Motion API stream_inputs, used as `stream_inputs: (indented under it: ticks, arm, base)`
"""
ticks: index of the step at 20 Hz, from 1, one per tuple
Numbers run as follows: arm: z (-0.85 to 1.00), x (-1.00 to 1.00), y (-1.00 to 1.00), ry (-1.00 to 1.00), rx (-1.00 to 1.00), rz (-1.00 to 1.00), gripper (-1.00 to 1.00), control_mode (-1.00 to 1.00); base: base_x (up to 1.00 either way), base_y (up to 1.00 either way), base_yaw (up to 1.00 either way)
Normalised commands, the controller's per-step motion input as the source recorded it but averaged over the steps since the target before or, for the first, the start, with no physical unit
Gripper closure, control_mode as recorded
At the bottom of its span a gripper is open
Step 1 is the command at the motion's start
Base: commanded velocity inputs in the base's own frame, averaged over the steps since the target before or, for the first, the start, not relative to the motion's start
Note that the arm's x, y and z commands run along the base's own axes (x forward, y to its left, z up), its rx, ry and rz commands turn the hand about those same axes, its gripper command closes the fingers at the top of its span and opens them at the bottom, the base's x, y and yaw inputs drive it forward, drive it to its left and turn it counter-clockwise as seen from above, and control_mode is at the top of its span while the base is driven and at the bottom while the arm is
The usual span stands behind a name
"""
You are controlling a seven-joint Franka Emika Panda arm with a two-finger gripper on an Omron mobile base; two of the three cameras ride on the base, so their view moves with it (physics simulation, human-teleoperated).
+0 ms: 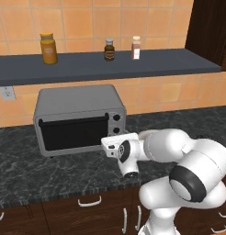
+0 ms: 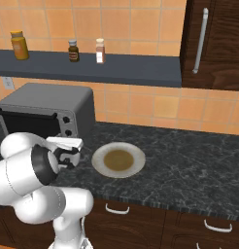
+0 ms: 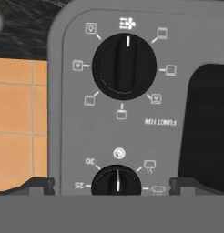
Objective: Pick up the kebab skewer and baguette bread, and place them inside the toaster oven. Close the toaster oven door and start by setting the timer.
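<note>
Hovering at centre frame, your gripper (image 3: 112, 184) is facing the toaster oven (image 1: 76, 117) knobs, fingers (image 3: 36, 185) spread wide, gripping nothing; the toaster oven door (image 1: 73, 132) is sitting closed.

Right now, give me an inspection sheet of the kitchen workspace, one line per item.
Surface: dark marbled counter, wooden drawers below.
Job's things: toaster oven stands on the counter; toaster oven door is shut. In the hand view the knobs appear upside down, with the function knob above and a knob marked 25 and 30 at the bottom edge. Skewer and baguette: nothing seen.
Clutter: plate right of the oven, nothing solid on it.
Gripper: gripper close to the oven's knob column, fingertips spread apart either side of the lower knob, holding nothing.
Cables: nothing seen; wall outlet.
Surroundings: shelf with three jars, tiled wall, dark cabinet.
</note>
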Motion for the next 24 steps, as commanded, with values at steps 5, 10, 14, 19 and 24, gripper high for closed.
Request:
stream_inputs:
  ticks: [5,10,14,19,24]
  arm:
    - [-0.06,0.21,0.04,-0.02,0.00,-0.03,-1.00,-1.00]
    - [-0.35,0.04,-0.01,-0.06,0.00,-0.01,-1.00,-1.00]
    - [-0.13,0.03,-0.09,-0.07,0.00,0.00,1.00,-1.00]
    - [0.01,0.01,-0.18,-0.08,0.00,0.00,1.00,-1.00]
    - [0.26,0.00,-0.14,-0.07,0.00,0.00,1.00,-1.00]
  base:
    - [0.00,0.00,0.00]
    - [0.00,0.00,0.00]
    - [0.00,0.00,0.00]
    - [0.00,0.00,0.00]
    - [0.00,0.00,0.00]
